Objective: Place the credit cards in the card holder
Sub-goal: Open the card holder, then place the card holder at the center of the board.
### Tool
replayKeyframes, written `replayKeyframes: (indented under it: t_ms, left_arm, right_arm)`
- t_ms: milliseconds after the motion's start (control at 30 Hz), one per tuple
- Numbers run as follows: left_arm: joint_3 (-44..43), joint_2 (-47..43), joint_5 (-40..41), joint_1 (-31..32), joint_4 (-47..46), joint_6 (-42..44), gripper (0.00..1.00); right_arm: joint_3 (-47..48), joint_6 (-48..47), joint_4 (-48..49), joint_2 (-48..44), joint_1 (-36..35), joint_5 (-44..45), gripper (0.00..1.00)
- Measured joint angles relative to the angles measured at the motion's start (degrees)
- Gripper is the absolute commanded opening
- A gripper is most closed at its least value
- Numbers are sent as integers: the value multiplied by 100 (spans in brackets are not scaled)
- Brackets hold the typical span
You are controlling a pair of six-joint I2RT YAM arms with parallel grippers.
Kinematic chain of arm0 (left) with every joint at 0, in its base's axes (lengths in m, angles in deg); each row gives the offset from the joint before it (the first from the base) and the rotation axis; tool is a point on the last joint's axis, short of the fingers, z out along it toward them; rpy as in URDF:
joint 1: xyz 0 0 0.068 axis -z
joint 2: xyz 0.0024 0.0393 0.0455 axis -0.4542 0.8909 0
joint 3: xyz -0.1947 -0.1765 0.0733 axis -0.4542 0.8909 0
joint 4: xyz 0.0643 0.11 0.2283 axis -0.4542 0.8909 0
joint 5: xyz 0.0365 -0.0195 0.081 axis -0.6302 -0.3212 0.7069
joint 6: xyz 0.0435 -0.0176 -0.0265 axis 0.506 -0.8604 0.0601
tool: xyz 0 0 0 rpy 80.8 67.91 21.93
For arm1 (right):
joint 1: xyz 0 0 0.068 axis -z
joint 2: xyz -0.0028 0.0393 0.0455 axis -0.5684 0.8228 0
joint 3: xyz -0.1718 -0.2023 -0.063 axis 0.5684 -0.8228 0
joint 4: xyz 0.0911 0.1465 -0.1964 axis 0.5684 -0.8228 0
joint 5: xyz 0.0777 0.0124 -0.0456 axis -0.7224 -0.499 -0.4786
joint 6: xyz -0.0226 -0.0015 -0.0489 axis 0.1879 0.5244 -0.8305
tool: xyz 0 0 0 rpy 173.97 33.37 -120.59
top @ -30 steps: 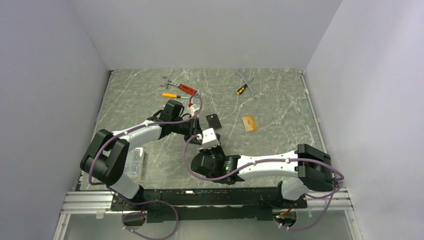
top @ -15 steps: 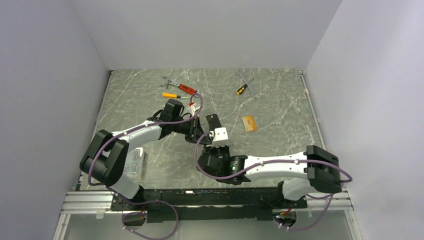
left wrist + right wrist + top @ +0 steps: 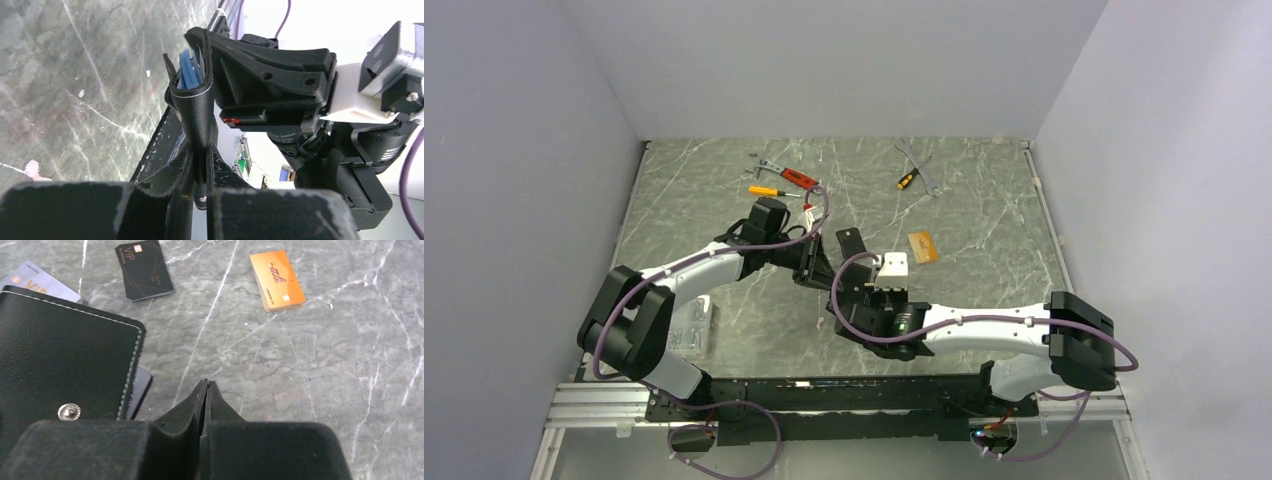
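Right tool is pressed fully shut, nothing between its fingers, and hangs low over the bare middle of the desk. Just to its left, the left tool is pinched tight on the lower fold of the card holder, holding it on edge above the desk. Thin blue edges show in the holder's open top. From the right wrist, the holder's black stitched face and its snap button fill the near left.

A silver card peeks out behind the holder. Just beyond lies a black card, flat near the desk's middle. An orange card lies flat, well apart to its right. Along the far edge sit two screwdrivers and two wrenches.
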State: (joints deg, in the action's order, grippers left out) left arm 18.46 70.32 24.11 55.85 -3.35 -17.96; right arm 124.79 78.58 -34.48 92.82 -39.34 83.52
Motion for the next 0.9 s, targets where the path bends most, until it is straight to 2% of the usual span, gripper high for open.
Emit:
replayKeyframes:
  t_ms: [200, 333, 400, 467, 533, 600, 700, 800, 900]
  left_arm:
    - [109, 79, 476, 66, 162, 264, 12]
    - [192, 511, 758, 358, 92, 393, 21]
    - [181, 833, 857, 531, 79, 476, 32]
    - [138, 1276, 986, 671, 101, 603, 50]
    - [136, 1502, 1095, 778, 120, 715, 74]
    - [138, 1567, 1176, 785, 140, 811, 88]
    - [87, 1451, 1102, 778, 223, 997, 99]
    - [-103, 1257, 1196, 769, 627, 1438, 99]
    - [-448, 970, 1281, 695, 1200, 1980, 99]
  right_arm:
    - [-76, 824, -706, -433, 0, -85, 0]
    - [-278, 1499, -1215, -1047, 0, -181, 0]
    - [-435, 1799, -1425, -1342, -7, -216, 0]
    - [-546, 2026, -1624, -1534, -4, -236, 0]
    - [-592, 2201, -1805, -1644, -7, -271, 8]
    - [-592, 2332, -1928, -1694, -4, -273, 22]
    - [-592, 2341, -2006, -1788, 13, -271, 40]
    - [-592, 1937, -1845, -2015, 225, -376, 51]
    - [-632, 1095, -1180, -2376, 822, -787, 68]
